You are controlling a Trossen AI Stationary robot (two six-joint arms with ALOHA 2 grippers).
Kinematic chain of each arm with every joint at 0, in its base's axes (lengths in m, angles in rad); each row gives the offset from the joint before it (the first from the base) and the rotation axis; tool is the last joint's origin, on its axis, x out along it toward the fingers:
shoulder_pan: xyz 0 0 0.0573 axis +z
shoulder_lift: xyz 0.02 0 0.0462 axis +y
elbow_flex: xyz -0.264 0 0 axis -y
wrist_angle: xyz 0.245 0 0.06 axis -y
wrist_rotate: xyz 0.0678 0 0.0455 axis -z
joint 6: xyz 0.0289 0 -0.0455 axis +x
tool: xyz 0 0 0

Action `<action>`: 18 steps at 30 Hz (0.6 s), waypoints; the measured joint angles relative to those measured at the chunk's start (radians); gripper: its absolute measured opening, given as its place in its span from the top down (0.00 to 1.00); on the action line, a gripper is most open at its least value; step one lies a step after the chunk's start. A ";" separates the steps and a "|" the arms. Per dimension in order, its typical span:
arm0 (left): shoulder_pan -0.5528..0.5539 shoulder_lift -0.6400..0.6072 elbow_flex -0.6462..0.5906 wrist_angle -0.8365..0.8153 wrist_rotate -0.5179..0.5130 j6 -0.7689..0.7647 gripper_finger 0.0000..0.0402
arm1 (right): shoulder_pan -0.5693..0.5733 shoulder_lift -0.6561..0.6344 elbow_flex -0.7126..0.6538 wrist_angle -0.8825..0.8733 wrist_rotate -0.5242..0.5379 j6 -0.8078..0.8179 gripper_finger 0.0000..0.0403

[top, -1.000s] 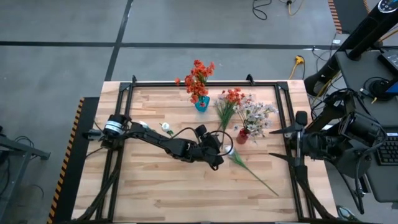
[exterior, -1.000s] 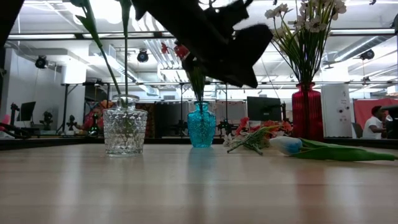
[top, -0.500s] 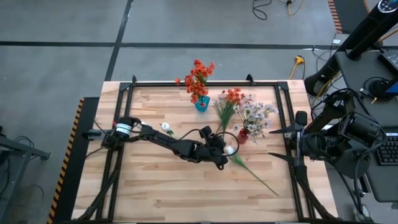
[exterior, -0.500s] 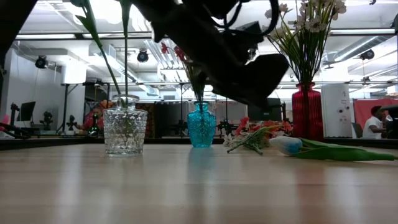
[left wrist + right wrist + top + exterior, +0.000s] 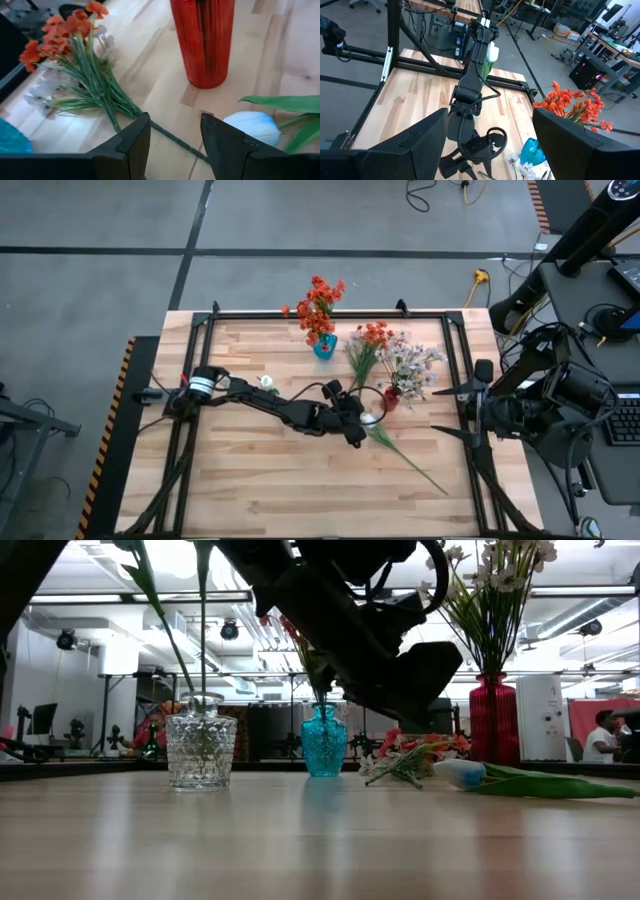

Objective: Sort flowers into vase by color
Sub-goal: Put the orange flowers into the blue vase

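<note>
My left gripper is open and hovers low over the table's middle. It touches nothing. Between its fingers I see the green stem end of a loose bunch of orange-red and pale sprays lying flat. A white tulip bud lies just beside the gripper, its stem and leaves running toward the near right. The red vase holds pale blossoms. The blue vase holds orange-red sprays. A clear glass vase holds a white tulip. My right gripper waits open at the right edge.
A black frame rail borders the table on the far, left and right sides. Bare wood lies along the near half. In the low view the left arm hangs over the vases. A person sits in the room far behind.
My left gripper has moved a little toward the table's right, nearer the tulip bud and the red vase, and has dropped slightly. The flowers and vases have stayed where they were.
</note>
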 joint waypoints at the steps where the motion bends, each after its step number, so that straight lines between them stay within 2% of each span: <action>1: 0.000 -0.001 0.008 -0.013 0.012 -0.001 0.61 | 0.000 0.000 0.000 0.000 0.000 0.001 0.30; 8: -0.025 -0.011 0.211 -0.260 0.164 0.022 0.61 | 0.000 0.000 -0.001 -0.001 0.000 -0.001 0.30; 18: -0.091 -0.007 0.498 -0.618 0.189 0.033 0.61 | 0.000 0.000 -0.001 -0.008 0.000 -0.002 0.30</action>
